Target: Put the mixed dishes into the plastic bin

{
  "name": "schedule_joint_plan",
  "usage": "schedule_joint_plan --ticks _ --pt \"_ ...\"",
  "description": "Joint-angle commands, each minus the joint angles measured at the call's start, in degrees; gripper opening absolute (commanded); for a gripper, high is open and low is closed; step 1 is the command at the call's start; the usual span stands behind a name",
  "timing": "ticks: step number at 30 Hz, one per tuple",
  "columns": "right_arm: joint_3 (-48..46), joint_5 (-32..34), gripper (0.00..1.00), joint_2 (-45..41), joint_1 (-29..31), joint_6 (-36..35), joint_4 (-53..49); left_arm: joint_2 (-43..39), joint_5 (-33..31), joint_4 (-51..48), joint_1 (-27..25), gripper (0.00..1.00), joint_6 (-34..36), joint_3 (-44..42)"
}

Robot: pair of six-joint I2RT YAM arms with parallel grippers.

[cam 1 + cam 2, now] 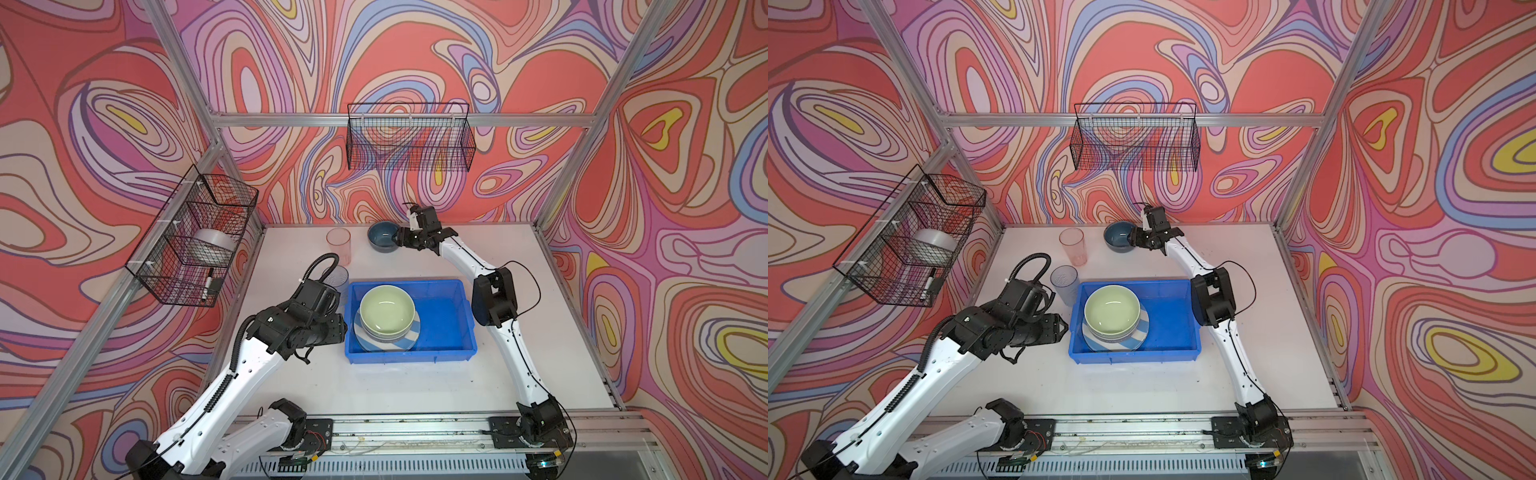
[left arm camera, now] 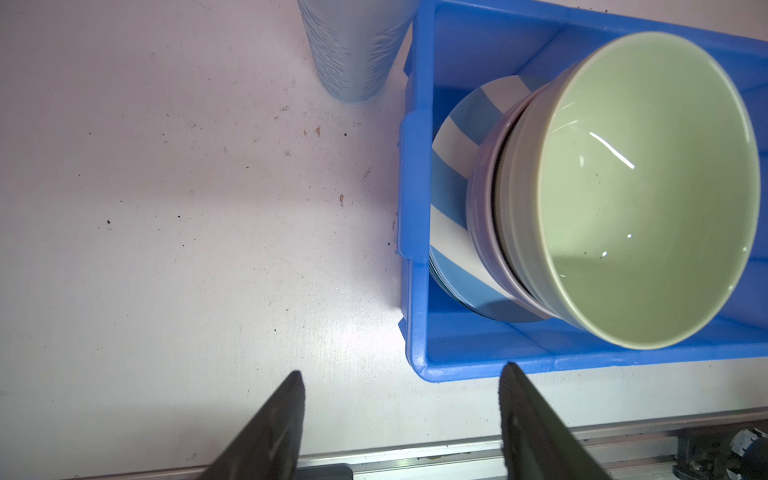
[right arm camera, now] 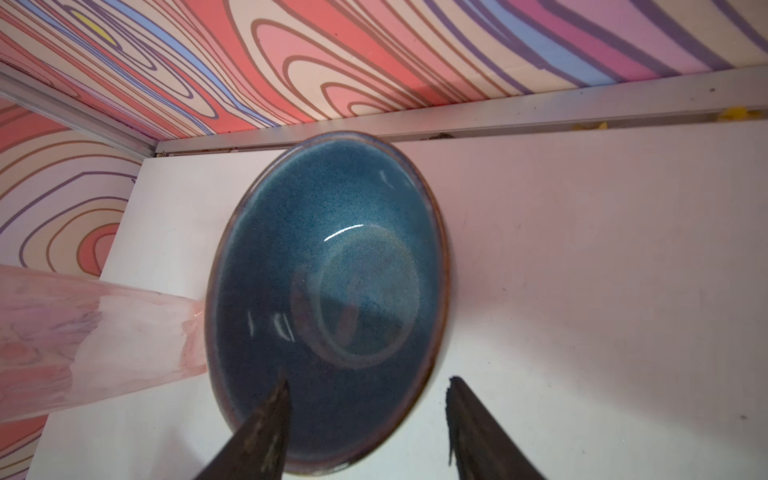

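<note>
Bin part-loaded; three pcs not yet in.
Pale green bowl (image 1: 387,308) on striped plates (image 1: 371,344) was seen in the plastic bin (image 1: 444,324), desk centre. Dark bowl (image 1: 382,235), at the bin's 12 o'clock, was straddled at the rim by the right pincer (image 3: 369,381), jaws apart, unclamped. Pink tumbler (image 1: 1072,246) & bluish tumbler (image 1: 1065,283) were seen at 10–11 o'clock. Left pincer (image 2: 403,370) was seen apart, empty.

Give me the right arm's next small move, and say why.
Probably close the right gripper on the dark blue-grey glazed bowl's rim. Its fingers straddle that rim, one inside and one outside, with a gap between them. The bowl stands on the white table, outside the bright blue rectangular plastic bin.
</note>
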Motion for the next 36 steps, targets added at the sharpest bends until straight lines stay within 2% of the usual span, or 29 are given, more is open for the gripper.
schedule_joint_plan --ticks 1,12,16,23,36 --pt "1.56 3.81 0.6 2.02 -0.3 1.01 1.24 -1.32 -0.42 -2.31 -0.04 0.65 -0.79 -0.47" --pt "3.03 5.99 0.5 4.83 -0.31 0.79 -1.25 -2.53 -1.77 -4.14 -0.09 0.65 -0.81 0.31" --pt "1.6 5.97 0.42 4.21 -0.27 0.36 -1.13 -2.64 -2.2 -4.68 -0.05 0.65 -0.72 0.75" --pt "1.36 3.87 0.3 4.47 -0.32 0.79 0.23 -2.44 -2.55 -5.2 -0.03 0.65 -0.63 1.03" --pt "-1.54 1.52 0.18 3.41 -0.27 1.25 -1.23 -3.11 -3.41 -5.39 0.03 0.65 -0.94 0.91"
